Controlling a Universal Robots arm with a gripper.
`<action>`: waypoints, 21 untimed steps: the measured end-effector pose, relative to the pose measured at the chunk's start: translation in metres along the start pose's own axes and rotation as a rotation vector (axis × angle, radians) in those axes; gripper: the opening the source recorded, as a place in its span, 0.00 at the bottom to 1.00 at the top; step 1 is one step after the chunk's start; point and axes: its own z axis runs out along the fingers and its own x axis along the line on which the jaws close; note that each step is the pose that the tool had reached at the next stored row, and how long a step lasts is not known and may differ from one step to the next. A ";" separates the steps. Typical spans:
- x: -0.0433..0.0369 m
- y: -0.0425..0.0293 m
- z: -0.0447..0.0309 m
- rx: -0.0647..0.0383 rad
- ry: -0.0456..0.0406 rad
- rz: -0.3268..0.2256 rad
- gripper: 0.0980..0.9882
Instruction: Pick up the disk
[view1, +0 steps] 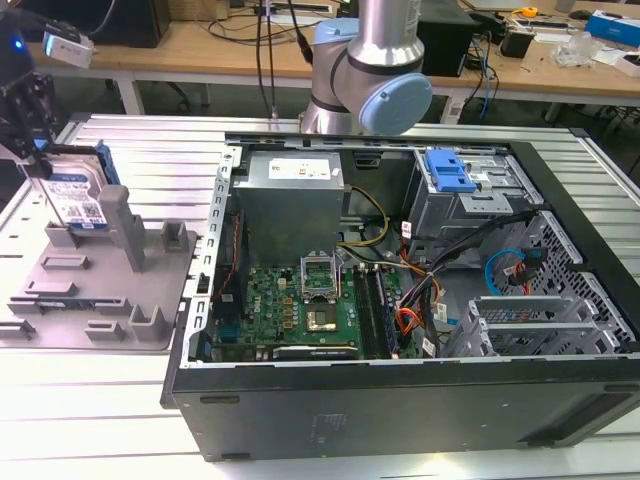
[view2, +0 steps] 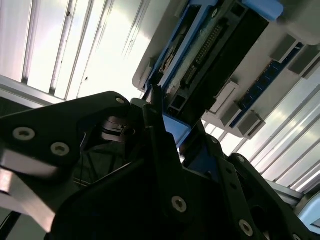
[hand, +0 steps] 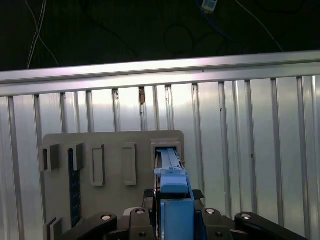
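The disk (view1: 78, 195) is a flat silver-grey hard drive with a white-and-blue barcode label and blue side rails, standing upright on edge at the exterior view's left. Its lower edge sits at the grey fixture plate (view1: 100, 300), beside a tall upright post (view1: 122, 225). In the first wrist view its blue rail (hand: 172, 192) faces the camera edge-on.

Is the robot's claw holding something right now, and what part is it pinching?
Yes. The gripper is shut on the disk, pinching its upper edge by the blue side rails while it stands upright on the grey fixture plate.
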 end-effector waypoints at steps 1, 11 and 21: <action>0.0001 0.0000 -0.0044 0.000 0.0000 0.000 0.30; 0.0015 0.0001 -0.0426 0.000 0.0000 -0.002 0.30; 0.0051 0.0002 -0.1137 0.000 0.0000 -0.003 0.30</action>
